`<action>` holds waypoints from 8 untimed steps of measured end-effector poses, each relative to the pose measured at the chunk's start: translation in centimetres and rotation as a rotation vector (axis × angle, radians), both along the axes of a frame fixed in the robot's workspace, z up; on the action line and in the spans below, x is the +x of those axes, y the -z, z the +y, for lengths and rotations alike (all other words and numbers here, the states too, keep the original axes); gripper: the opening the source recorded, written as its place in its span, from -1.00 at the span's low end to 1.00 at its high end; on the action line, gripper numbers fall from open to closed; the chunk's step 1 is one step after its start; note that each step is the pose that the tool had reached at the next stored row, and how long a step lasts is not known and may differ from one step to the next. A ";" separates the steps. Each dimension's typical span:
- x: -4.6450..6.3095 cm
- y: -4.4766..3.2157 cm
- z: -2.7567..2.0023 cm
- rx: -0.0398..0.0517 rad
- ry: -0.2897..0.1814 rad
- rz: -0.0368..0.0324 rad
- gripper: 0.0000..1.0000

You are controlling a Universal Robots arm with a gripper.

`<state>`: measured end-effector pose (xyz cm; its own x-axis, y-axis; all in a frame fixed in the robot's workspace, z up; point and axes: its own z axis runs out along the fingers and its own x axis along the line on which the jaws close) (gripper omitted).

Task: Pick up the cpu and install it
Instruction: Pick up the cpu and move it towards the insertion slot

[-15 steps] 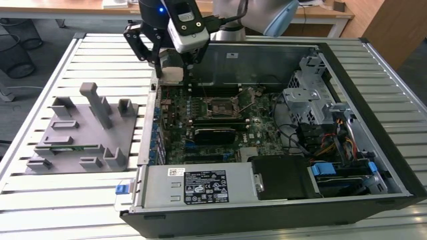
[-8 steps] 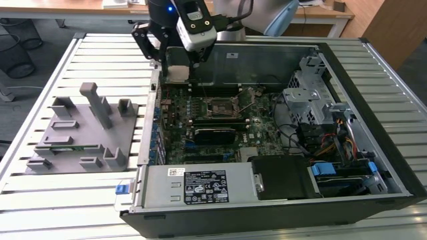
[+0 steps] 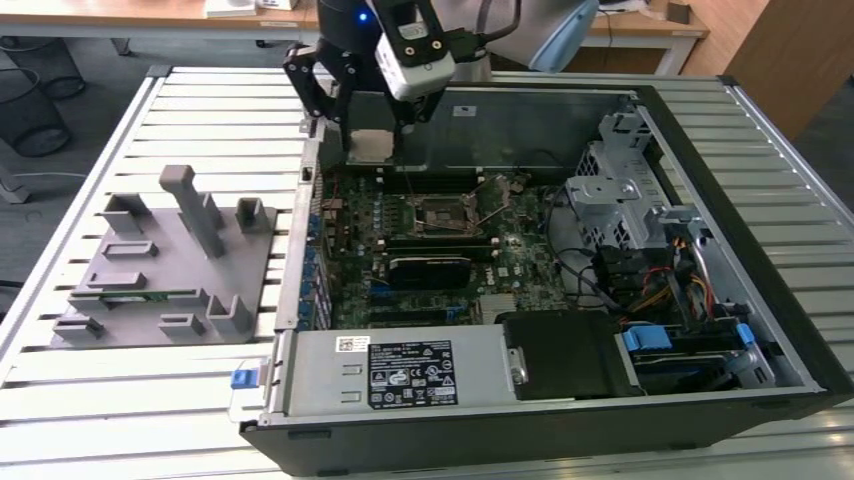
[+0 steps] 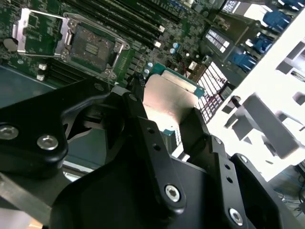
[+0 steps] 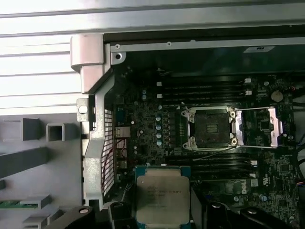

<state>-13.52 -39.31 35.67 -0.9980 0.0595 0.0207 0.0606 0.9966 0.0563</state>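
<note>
My gripper (image 3: 370,152) is shut on the cpu (image 3: 370,146), a thin square chip with a silvery top, and holds it in the air over the rear corner of the open computer case at the exterior view's left. In both wrist views the cpu (image 4: 167,95) (image 5: 162,198) sits clamped by its edges between black fingers (image 4: 143,131). The motherboard's cpu socket (image 3: 441,212) (image 4: 93,45) (image 5: 209,128) lies open with its metal load plate (image 5: 259,126) flipped back. The socket is below the chip and a short way off to the side.
A grey holder tray (image 3: 160,260) with upright posts and a green memory stick (image 3: 134,293) lies outside the case at the exterior view's left. Inside the case are a power supply (image 3: 387,370), a drive cage (image 3: 614,190) and cables (image 3: 654,290). The case walls (image 3: 747,200) rise around the board.
</note>
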 end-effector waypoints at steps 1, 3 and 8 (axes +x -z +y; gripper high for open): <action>0.2 0.00 0.01 0.0000 0.000 0.0001 0.08; 0.6 0.02 0.05 -0.0001 0.000 0.0000 0.08; 1.4 0.07 0.17 -0.0001 0.000 0.0000 0.08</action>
<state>-12.09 -39.14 35.61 -0.9980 0.0595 0.0207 0.0606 0.9966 0.0563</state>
